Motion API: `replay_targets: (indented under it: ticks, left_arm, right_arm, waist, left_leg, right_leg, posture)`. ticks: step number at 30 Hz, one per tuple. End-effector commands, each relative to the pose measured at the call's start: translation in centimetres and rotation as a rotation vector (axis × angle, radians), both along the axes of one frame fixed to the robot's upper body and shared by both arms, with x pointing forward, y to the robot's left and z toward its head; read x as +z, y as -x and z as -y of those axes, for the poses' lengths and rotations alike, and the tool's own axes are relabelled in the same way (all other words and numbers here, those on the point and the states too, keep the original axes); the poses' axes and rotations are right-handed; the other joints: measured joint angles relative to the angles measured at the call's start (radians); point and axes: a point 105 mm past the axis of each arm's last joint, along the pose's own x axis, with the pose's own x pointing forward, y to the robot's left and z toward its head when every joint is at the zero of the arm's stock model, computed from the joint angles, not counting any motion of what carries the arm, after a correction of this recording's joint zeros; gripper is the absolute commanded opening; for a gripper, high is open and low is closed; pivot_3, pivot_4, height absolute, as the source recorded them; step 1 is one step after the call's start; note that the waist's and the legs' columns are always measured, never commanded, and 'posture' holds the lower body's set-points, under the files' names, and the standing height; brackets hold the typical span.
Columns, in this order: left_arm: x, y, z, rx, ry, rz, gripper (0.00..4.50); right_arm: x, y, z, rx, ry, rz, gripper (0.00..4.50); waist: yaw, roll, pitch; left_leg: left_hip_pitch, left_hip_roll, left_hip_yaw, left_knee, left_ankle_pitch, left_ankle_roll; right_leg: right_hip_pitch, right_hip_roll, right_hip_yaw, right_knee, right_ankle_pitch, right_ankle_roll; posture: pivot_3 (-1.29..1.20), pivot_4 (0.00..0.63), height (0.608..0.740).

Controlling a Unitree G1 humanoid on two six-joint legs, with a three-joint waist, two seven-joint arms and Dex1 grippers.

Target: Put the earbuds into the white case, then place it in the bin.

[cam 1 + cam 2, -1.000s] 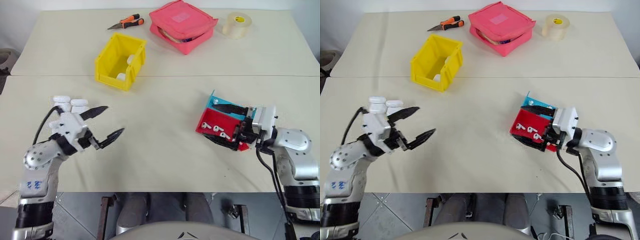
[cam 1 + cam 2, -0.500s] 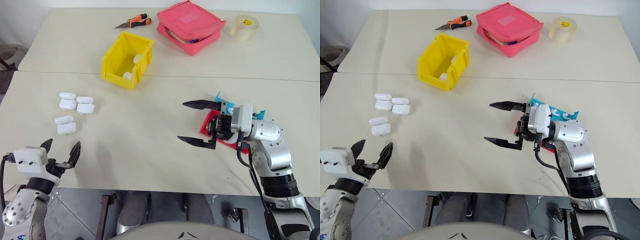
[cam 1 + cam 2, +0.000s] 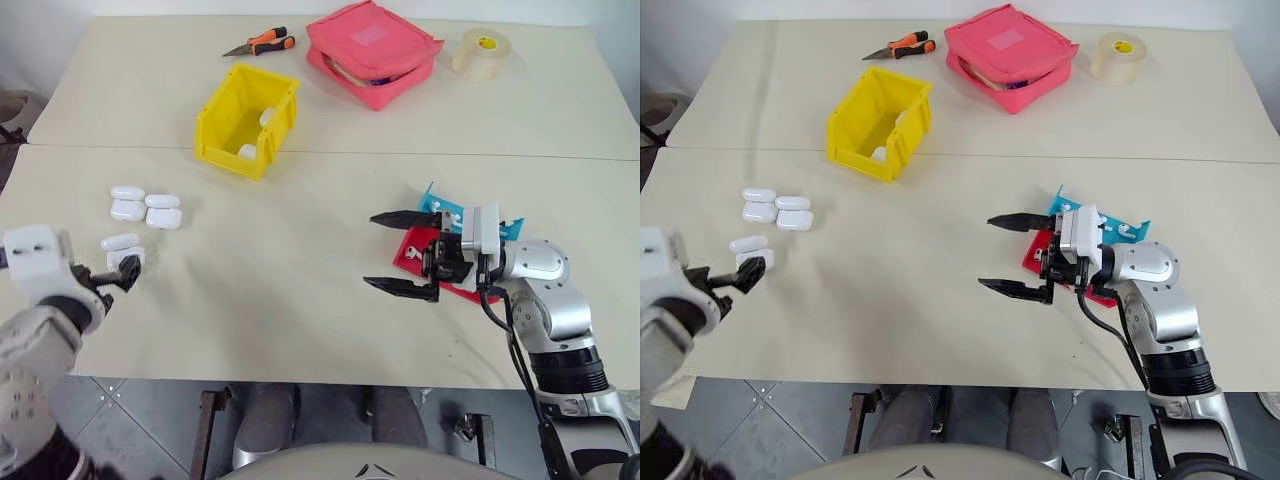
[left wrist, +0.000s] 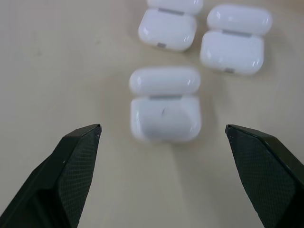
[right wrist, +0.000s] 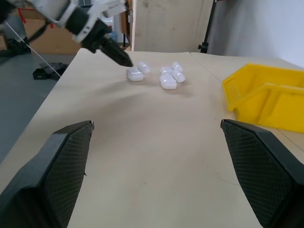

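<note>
Three white cases lie open on the left side of the bench (image 3: 300, 260), each with its lid flipped back flat. Two sit side by side a little farther off, and the nearest white case (image 4: 165, 105) lies alone, closer to the near edge. In the left wrist view this case sits between the two black fingers, a bit ahead of their tips, and nothing touches it.

The left end effector (image 3: 118, 272) is low over the bench just beside that nearest case, on its near side. Its fingers are spread wide apart and hold nothing.

The earbuds (image 3: 1118, 229) are tiny white bits resting in the red-and-blue tray (image 3: 455, 212) on the right side of the bench. The right end effector (image 3: 402, 253) hangs just to the left of the tray, pointing left across the bench. Its two fingers are also wide apart, with nothing between them.

The yellow bin (image 3: 246, 120) stands farther away, left of the middle, near the seam in the bench. Two small white things lie inside it.

At the far side sit orange-handled pliers (image 3: 258, 43), a pink zip pouch (image 3: 372, 49) and a roll of tape (image 3: 477, 52).
</note>
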Motion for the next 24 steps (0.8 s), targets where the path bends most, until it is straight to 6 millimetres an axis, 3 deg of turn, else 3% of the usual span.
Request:
replay_targets:
  ticks: [1, 24]
  left_arm:
    - [-0.5, -0.3, -1.1, 0.046, 0.014, -0.061, 4.46]
    - [-2.4, -2.5, -1.6, 0.093, 0.062, -0.170, 4.46]
  right_arm:
    - [0.7, 0.5, -0.2, 0.003, -0.015, 0.038, 4.50]
    - [0.6, 1.4, -0.3, -0.086, -0.049, 0.045, 4.50]
  waist:
    - [-0.010, 0.000, 0.000]
    - [-0.019, -0.001, 0.000]
  left_leg:
    - [0.000, 0.000, 0.001, 0.000, 0.000, -0.001]
    - [-0.002, 0.003, 0.002, -0.001, 0.000, -0.004]
  right_leg:
    - [-0.001, 0.000, 0.001, 0.000, 0.000, 0.000]
    - [-0.006, 0.003, 0.002, 0.002, -0.001, -0.002]
  posture:
    - [0.00, 0.150, 0.740]
    - [0.00, 0.150, 0.740]
